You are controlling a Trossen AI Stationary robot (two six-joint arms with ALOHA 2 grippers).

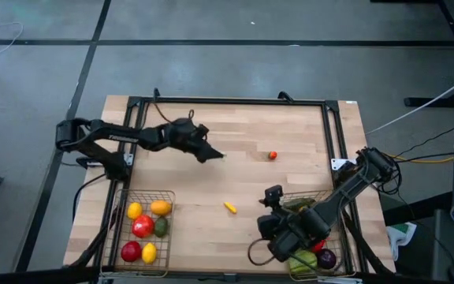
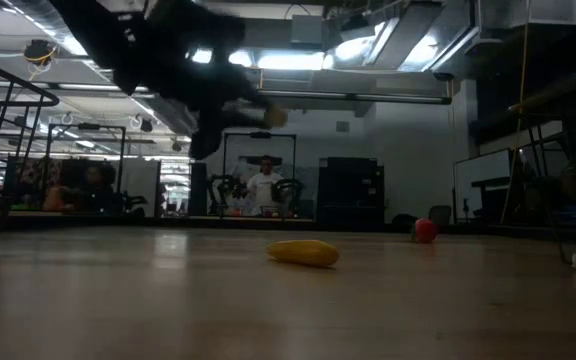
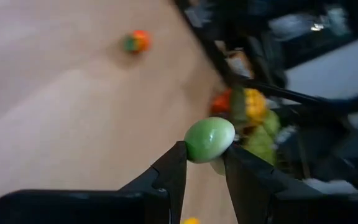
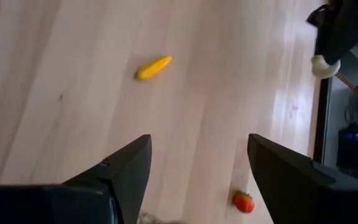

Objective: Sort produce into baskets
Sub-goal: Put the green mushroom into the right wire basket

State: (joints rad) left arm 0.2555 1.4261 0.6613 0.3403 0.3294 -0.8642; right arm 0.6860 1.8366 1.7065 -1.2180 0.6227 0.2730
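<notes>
My left gripper (image 1: 216,155) hangs over the table's middle, shut on a pale green egg-shaped piece of produce (image 3: 209,139). A yellow piece (image 1: 230,207) and a small red piece (image 1: 273,155) lie loose on the wood. The left basket (image 1: 144,192) at the near left holds red, yellow, orange and green pieces. The right basket (image 1: 329,195) at the near right holds green, red and purple ones. My right gripper (image 1: 271,199) hovers open by that basket's left side, nothing between its fingers (image 4: 126,168). My left gripper pinches the green piece's narrow lower end (image 3: 204,155) between its two fingertips, and most of the piece stands out beyond them. The fingers slant down from the table's left side. The piece is lifted clear above the wood.
A black metal frame (image 1: 227,100) runs along the table's far and side edges. Open wood lies between the two baskets, with only the yellow piece (image 2: 303,252) and the red one (image 2: 425,230) on it. People show far off in the room behind.
</notes>
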